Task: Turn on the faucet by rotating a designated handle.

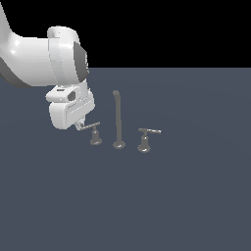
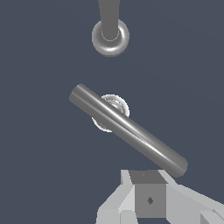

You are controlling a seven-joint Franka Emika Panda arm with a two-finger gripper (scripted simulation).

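Observation:
The faucet is a small grey three-piece set on the floor. Its tall thin spout (image 1: 117, 120) stands in the middle, and its round base shows in the wrist view (image 2: 110, 37). The handle (image 1: 93, 128), the smaller, duller lever, stands toward the exterior view's left of the spout. In the wrist view its bar (image 2: 131, 133) lies slanted across its flared post (image 2: 104, 124). My gripper (image 1: 79, 126) is at the bar's free end, on the side away from the spout. Its fingers show as one block (image 2: 148, 192) right by the bar's tip, shut with nothing between them.
The second, slightly larger and brighter handle (image 1: 145, 138) stands toward the exterior view's right of the spout. The white arm (image 1: 49, 63) reaches in from the upper left. The floor (image 1: 186, 196) is plain dark grey-blue.

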